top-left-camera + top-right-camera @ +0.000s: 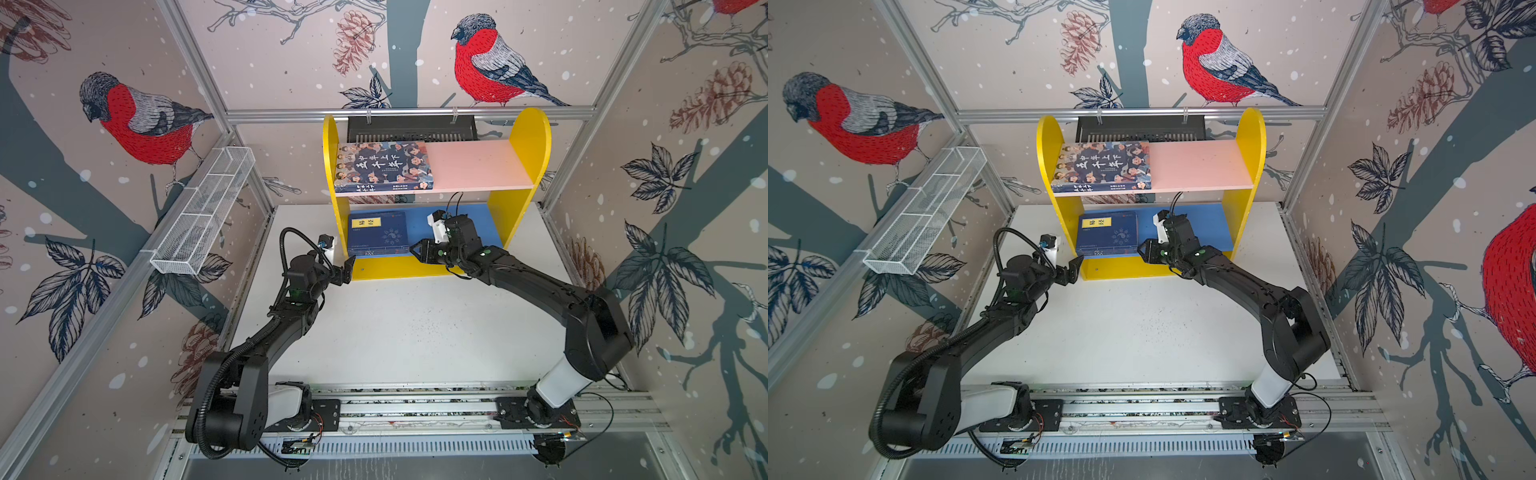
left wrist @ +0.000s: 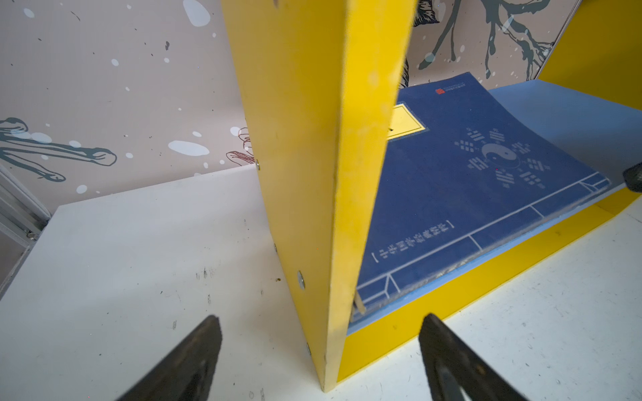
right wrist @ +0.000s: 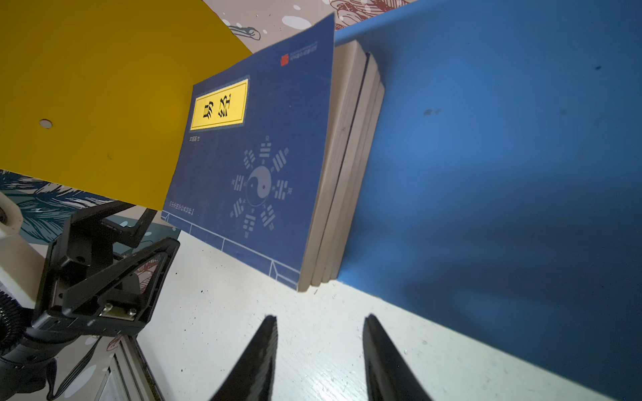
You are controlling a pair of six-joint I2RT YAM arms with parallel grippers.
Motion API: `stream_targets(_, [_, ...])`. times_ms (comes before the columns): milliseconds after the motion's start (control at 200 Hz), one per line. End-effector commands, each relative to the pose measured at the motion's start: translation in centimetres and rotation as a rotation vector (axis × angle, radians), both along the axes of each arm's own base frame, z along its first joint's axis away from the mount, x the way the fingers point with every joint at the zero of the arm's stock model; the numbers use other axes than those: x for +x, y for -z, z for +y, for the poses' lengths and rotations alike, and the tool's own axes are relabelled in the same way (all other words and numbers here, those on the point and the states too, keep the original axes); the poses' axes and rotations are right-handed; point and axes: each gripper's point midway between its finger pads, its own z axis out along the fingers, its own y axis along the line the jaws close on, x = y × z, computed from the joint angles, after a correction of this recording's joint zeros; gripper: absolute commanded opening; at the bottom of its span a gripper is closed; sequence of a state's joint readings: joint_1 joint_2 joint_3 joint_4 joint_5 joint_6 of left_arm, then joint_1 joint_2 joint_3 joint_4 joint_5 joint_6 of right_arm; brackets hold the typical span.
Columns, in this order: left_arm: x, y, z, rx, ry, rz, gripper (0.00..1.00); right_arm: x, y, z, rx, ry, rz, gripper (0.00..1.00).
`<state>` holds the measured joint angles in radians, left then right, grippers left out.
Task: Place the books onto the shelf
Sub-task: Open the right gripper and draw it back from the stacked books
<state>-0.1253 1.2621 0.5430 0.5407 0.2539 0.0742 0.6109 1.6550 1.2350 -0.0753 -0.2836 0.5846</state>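
The shelf [image 1: 528, 137] stands at the back of the table, with a pink upper board [image 1: 478, 166] and a blue lower board [image 1: 432, 224]. A large book with illustrated faces [image 1: 384, 166] [image 1: 1102, 166] lies flat on the left of the pink board. A stack of navy books [image 1: 378, 235] [image 3: 264, 139] with a yellow label lies on the left of the blue board. My left gripper [image 1: 349, 268] [image 2: 322, 316] is open, its jaws straddling the front bottom corner of the left yellow panel [image 2: 298, 139]. My right gripper [image 1: 417, 251] [image 3: 320, 316] is open and empty, just in front of the stack's right corner.
A white wire mesh tray [image 1: 203, 212] hangs on the left wall rail. A black slotted basket [image 1: 411, 129] hangs behind the shelf. The white table [image 1: 415, 332] stretches from the shelf to the arm bases, with frame posts at its sides.
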Motion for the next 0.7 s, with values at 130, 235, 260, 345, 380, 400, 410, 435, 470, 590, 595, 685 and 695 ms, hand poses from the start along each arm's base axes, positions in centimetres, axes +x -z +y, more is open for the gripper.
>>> stream_targets(130, [0.4, -1.0, 0.1, -0.015, -0.01, -0.047, 0.89, 0.2, 0.2, 0.8, -0.029, -0.017, -0.023, 0.42])
stream_targets(235, [0.5, -1.1, 0.1, -0.021, -0.01, -0.047, 0.89, 0.4, 0.4, 0.8, -0.037, -0.017, -0.021, 0.42])
stream_targets(260, [0.6, -1.1, 0.1, -0.022, -0.012, -0.045, 0.89, 0.4, 0.4, 0.9, -0.042, -0.018, -0.02, 0.42])
stream_targets(345, [0.6, -1.2, 0.1, -0.025, -0.013, -0.047, 0.89, 0.6, 0.7, 1.0, -0.053, -0.02, -0.015, 0.41])
stream_targets(380, [0.6, -1.2, 0.1, -0.027, -0.013, -0.048, 0.89, 0.7, 0.7, 1.0, -0.053, -0.021, -0.014, 0.41])
stream_targets(400, [0.7, -1.2, 0.1, -0.028, -0.014, -0.046, 0.89, 0.7, 0.8, 1.0, -0.054, -0.02, -0.013, 0.41])
stream_targets(410, [0.7, -1.2, 0.1, -0.029, -0.014, -0.046, 0.89, 0.7, 0.7, 1.0, -0.054, -0.02, -0.014, 0.41])
stream_targets(435, [0.7, -1.2, 0.1, -0.031, -0.015, -0.046, 0.89, 0.7, 0.8, 1.1, -0.055, -0.02, -0.012, 0.41])
stream_targets(470, [0.7, -1.2, 0.1, -0.033, -0.015, -0.043, 0.89, 0.8, 0.9, 1.1, -0.057, -0.02, -0.013, 0.41])
stream_targets(590, [0.7, -1.2, 0.1, -0.038, -0.015, -0.039, 0.89, 0.9, 1.3, 1.2, -0.06, -0.023, -0.006, 0.41])
stream_targets(595, [0.7, -1.2, 0.0, -0.038, -0.015, -0.039, 0.89, 0.9, 1.3, 1.2, -0.06, -0.024, -0.006, 0.41])
stream_targets(685, [0.7, -1.2, 0.1, -0.036, -0.016, -0.038, 0.89, 1.1, 1.4, 1.2, -0.067, -0.021, -0.007, 0.41])
stream_targets(695, [0.7, -1.2, 0.1, -0.036, -0.016, -0.038, 0.89, 1.1, 1.4, 1.3, -0.067, -0.021, -0.007, 0.41])
